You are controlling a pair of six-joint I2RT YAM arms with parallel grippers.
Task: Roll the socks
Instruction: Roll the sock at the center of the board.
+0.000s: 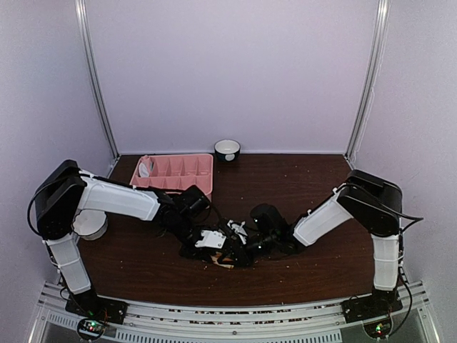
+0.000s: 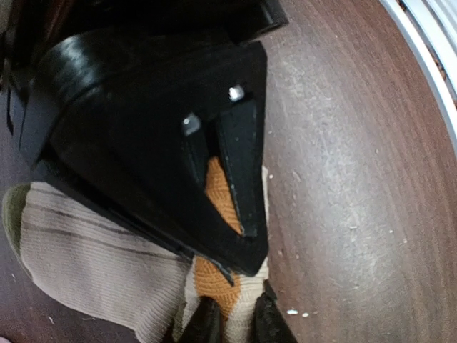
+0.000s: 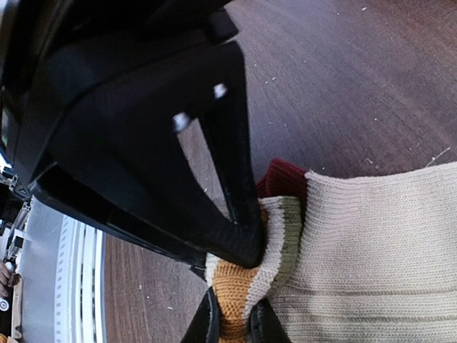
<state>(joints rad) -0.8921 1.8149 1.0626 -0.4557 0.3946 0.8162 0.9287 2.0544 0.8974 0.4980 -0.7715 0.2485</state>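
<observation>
A tan sock (image 2: 86, 257) with thin brown stripes lies flat on the dark wooden table. It has an orange patch, an olive band and a maroon part (image 3: 282, 179) at one end. My left gripper (image 2: 235, 321) is closing on the orange and cream fabric at that end. From the opposite side my right gripper (image 3: 234, 323) is shut on the same bunched orange patch, and the rest of the sock (image 3: 371, 243) spreads away to the right. In the top view both grippers (image 1: 223, 256) (image 1: 241, 250) meet at the table's middle front and cover the sock almost entirely.
A pink divided tray (image 1: 178, 171) stands at the back left. Behind it to the right is a small dark cup (image 1: 227, 149) with a white inside. A white bowl (image 1: 89, 225) sits under the left arm. A metal rail (image 1: 235, 314) runs along the near edge.
</observation>
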